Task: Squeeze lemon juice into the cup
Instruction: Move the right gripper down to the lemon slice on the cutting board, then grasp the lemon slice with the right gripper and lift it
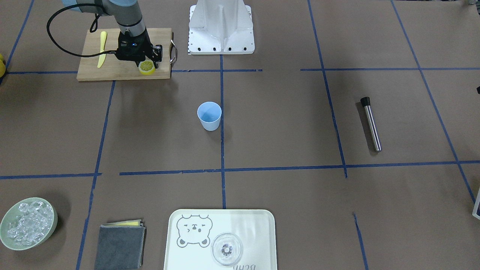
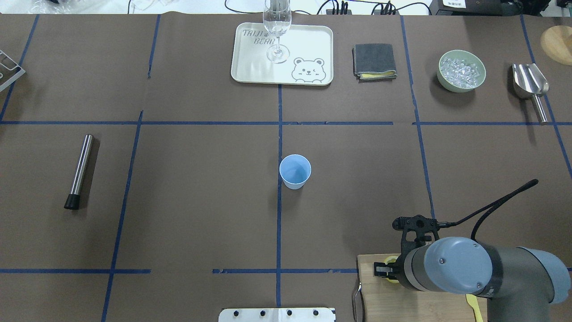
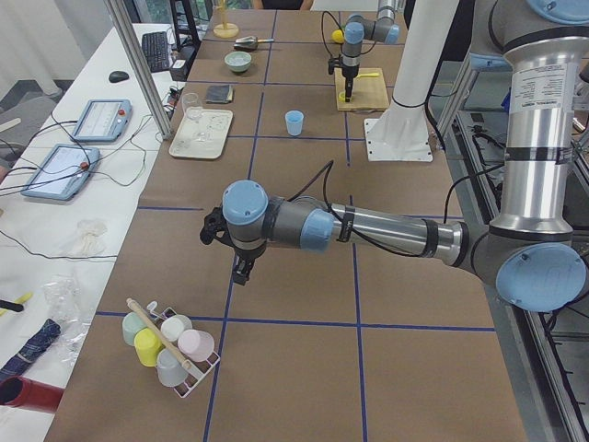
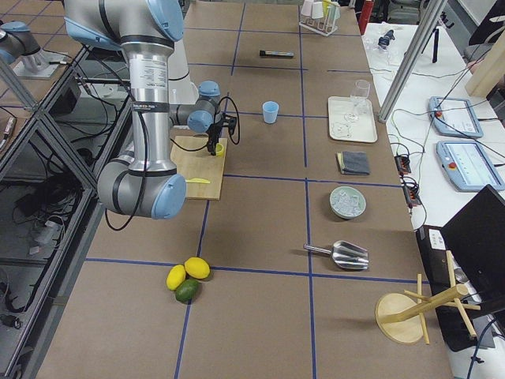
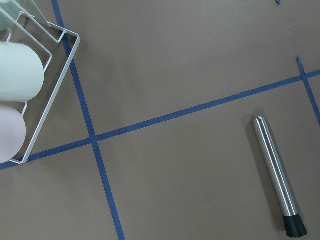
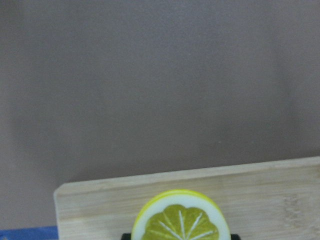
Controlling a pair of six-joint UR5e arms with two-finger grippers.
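Observation:
The lemon point(image 1: 147, 68) is a yellow-green slice with a segmented face at the front right corner of the wooden cutting board point(image 1: 112, 63). My right gripper point(image 1: 145, 63) comes down on it, with a finger pad on each side, and it is closing on the lemon. In the right wrist view the lemon point(image 6: 181, 220) sits between the pads at the bottom edge. The light-blue cup point(image 1: 209, 115) stands upright mid-table, well away from the board, and shows in the overhead view point(image 2: 295, 171). My left gripper point(image 3: 241, 269) hovers over the table's far left end; it is open.
A yellow toy knife point(image 1: 102, 48) lies on the board. A steel muddler point(image 2: 80, 172) lies on the left side. A tray point(image 1: 255, 225) with a clear glass point(image 1: 227, 249), a folded cloth point(image 1: 120, 245) and a bowl of ice point(image 1: 28, 223) line the far edge. A cup rack point(image 5: 30, 90) is near my left wrist.

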